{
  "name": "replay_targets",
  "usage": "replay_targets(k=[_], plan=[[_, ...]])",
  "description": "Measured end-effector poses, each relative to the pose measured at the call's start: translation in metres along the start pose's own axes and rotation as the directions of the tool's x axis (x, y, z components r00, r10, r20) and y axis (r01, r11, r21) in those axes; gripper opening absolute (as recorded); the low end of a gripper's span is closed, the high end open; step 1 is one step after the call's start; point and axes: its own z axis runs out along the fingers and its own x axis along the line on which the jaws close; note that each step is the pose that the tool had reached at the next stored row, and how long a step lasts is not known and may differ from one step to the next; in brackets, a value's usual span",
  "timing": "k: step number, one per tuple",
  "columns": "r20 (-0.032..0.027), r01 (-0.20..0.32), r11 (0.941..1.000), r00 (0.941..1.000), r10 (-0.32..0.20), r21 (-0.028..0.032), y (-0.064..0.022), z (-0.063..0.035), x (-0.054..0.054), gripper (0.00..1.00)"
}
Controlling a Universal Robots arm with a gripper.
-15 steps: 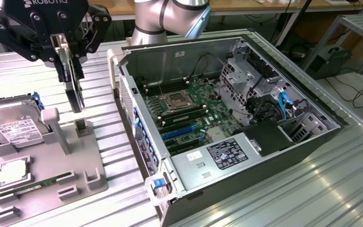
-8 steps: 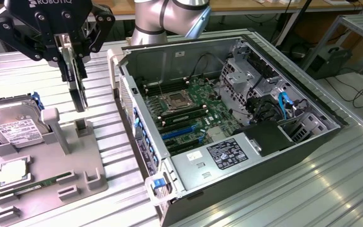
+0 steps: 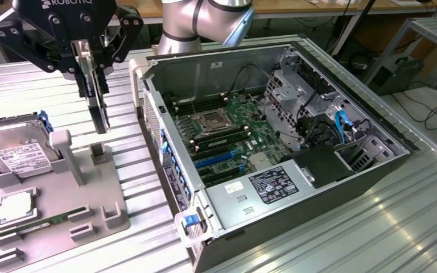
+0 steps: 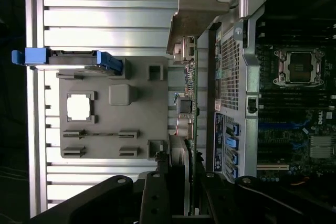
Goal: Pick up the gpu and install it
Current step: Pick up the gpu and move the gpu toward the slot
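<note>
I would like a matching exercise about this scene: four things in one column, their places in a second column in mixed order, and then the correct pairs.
Things:
1. gpu
2. hard drive
3. memory stick
4. motherboard

Places:
A. standing on its long edge in slots of the grey holder
B. inside the open computer case
C. hanging edge-down from the gripper
D. propped tilted on the holder, with a blue rail

Pairs: 1-C, 2-D, 3-A, 4-B

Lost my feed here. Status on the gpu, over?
Gripper shut on gpu. Gpu hangs on edge above the grey holder, beside the open case, not yet installed. Case wall stands between gpu and motherboard.
</note>
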Motion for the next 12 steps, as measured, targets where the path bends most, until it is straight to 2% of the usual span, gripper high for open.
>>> replay_targets(k=[12], plan=[[0.0000, 0.000, 1.0000, 1.0000, 0.000, 0.0000, 0.0000, 0.0002, -0.0039, 0.27]])
